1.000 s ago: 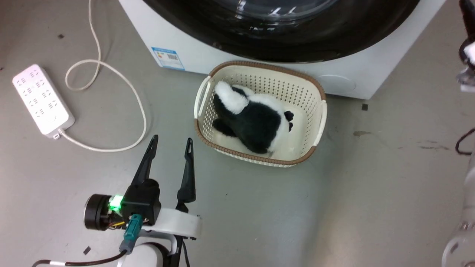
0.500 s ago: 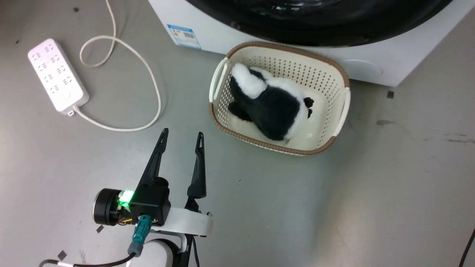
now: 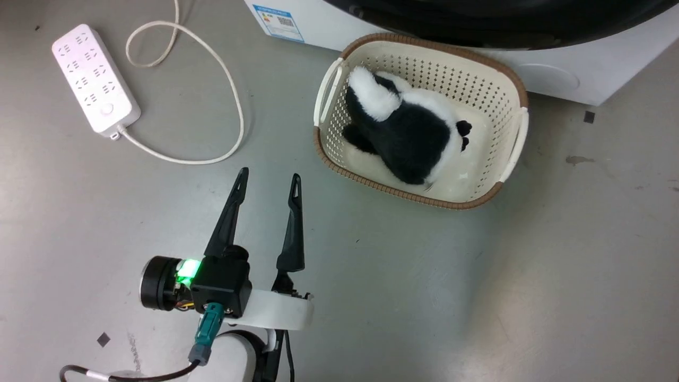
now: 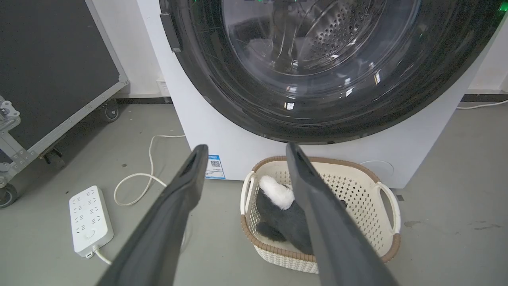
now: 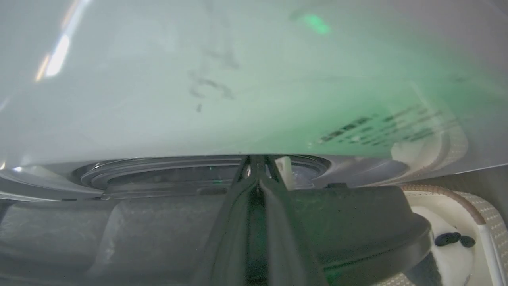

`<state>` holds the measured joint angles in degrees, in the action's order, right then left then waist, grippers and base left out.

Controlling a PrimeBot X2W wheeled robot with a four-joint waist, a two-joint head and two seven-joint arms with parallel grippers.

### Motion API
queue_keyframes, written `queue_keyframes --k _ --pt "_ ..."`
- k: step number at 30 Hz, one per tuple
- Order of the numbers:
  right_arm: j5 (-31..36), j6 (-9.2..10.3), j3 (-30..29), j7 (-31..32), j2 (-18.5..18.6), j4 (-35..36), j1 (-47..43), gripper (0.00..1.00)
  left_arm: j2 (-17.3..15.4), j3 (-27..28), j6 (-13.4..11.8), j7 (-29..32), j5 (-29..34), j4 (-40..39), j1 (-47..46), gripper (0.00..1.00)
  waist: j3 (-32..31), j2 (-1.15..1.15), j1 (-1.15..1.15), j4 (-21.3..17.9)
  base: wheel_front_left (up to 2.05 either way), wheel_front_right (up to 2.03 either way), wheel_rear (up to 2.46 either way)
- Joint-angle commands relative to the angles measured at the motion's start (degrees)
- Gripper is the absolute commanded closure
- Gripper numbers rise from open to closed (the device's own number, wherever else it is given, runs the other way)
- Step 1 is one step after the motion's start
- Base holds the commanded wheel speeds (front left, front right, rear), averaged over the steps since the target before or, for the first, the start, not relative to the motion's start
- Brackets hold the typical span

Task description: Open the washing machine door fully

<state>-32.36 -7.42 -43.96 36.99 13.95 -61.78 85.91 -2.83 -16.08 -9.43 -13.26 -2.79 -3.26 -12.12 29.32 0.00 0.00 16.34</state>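
Observation:
The white washing machine crosses the top of the head view, with the black rim of its door above. In the left wrist view the door has a glossy black rim around clear glass, and the perforated drum shows behind it. My left gripper hangs open over the floor, left of the basket and well short of the machine. My right gripper is shut, its fingertips in the narrow gap between the white machine front and the door's black edge, with a grey ring showing beyond.
A cream basket holding a black and white plush toy stands on the floor right before the machine. A white power strip and its looping cord lie to the left. A black wheeled case stands left of the machine.
The head camera has moved: the whole picture slid up and to the right, so less of the door shows. My left gripper stays open in much the same place.

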Motion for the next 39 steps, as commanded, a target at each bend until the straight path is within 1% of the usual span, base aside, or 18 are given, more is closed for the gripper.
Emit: queue_keyframes --k 1,6,9,12,17,24,28,29,30,31,33,34,35,36,39 --pt "-0.48 -0.07 -0.55 1.69 -0.56 -2.42 1.72 1.00 -0.05 -0.37 -0.46 -0.70 -0.49 -0.10 -1.25 0.00 -0.01 0.00 0.00 0.24 0.00 0.00 0.00" --pt "-0.50 -0.07 -1.18 4.09 0.06 -5.05 0.10 1.00 -0.05 -0.40 -0.82 -1.30 -0.49 0.20 -1.31 0.00 -1.60 0.00 0.00 0.39 0.00 0.00 0.00" --pt "-2.01 -0.07 -2.38 5.88 -0.34 -6.18 -1.35 1.00 -0.06 -0.26 -0.89 -1.66 -0.39 0.41 -1.07 0.00 -3.43 0.00 0.00 0.10 0.00 0.00 0.00" --pt "-3.30 -0.07 -2.76 7.29 -1.31 -5.65 -4.67 1.00 -0.07 -0.05 -0.68 -1.74 -0.28 0.74 -0.29 0.00 -6.06 0.00 0.00 -0.49 0.00 0.00 0.00" --pt "-5.35 -0.07 -2.44 10.28 -4.16 -3.07 -11.38 1.00 -0.19 0.53 -0.27 -1.74 -0.19 1.59 1.41 0.00 -10.87 0.00 0.00 -1.52 0.00 0.00 0.00" --pt "-7.67 -0.07 -0.13 15.46 -9.15 3.33 -22.61 1.00 -0.78 1.58 0.22 -1.74 -0.30 2.96 4.71 0.00 -17.22 0.00 0.00 -2.84 0.00 0.00 0.00" --pt "-10.07 -0.07 1.35 18.48 -10.71 7.23 -28.13 1.00 -1.06 1.87 0.65 -1.74 -0.45 3.56 6.71 0.00 -19.96 0.00 0.00 -3.48 0.00 0.00 0.00" --pt "-10.07 -0.07 1.35 18.48 -10.71 7.23 -28.13 1.00 -1.06 1.87 0.65 -1.74 -0.45 3.56 6.71 0.00 -19.96 0.00 0.00 -3.48 0.00 0.00 0.00" --pt "-11.89 -0.07 2.39 20.07 -10.97 8.78 -30.39 1.00 -1.12 2.01 0.86 -1.74 -0.57 3.83 7.61 0.00 -21.05 0.00 0.00 -3.69 0.00 0.00 0.00" --pt "-11.89 -0.07 2.39 20.07 -10.97 8.78 -30.39 1.00 -1.12 2.01 0.86 -1.74 -0.57 3.83 7.61 0.00 -21.05 0.00 0.00 -3.69 0.00 0.00 0.00" --pt "-15.57 -0.07 4.53 21.56 -11.02 8.27 -31.67 1.00 -1.12 2.05 1.16 -1.74 -0.69 4.13 8.31 0.00 -21.94 0.00 0.00 -3.74 0.00 0.00 0.00" --pt "-17.57 -0.07 5.90 21.82 -11.03 7.88 -32.17 1.00 -1.11 2.05 1.30 -1.74 -0.75 4.27 8.63 0.00 -22.31 0.00 0.00 -3.80 0.00 0.00 0.00" --pt "-21.52 -0.07 9.16 21.82 -11.05 7.14 -33.05 1.00 -1.10 2.04 1.61 -1.74 -0.89 4.57 9.21 0.00 -22.74 0.00 0.00 -3.92 0.00 0.00 0.00" --pt "-21.52 -0.07 9.16 21.82 -11.05 7.14 -33.05 1.00 -1.10 2.04 1.61 -1.74 -0.89 4.57 9.21 0.00 -22.74 0.00 0.00 -3.92 0.00 0.00 0.00" --pt "-27.43 -0.07 14.83 21.30 -11.05 6.43 -34.57 1.00 -1.06 2.06 2.00 -1.74 -1.08 5.01 9.62 0.00 -23.15 0.00 0.00 -3.91 0.00 0.00 0.00"
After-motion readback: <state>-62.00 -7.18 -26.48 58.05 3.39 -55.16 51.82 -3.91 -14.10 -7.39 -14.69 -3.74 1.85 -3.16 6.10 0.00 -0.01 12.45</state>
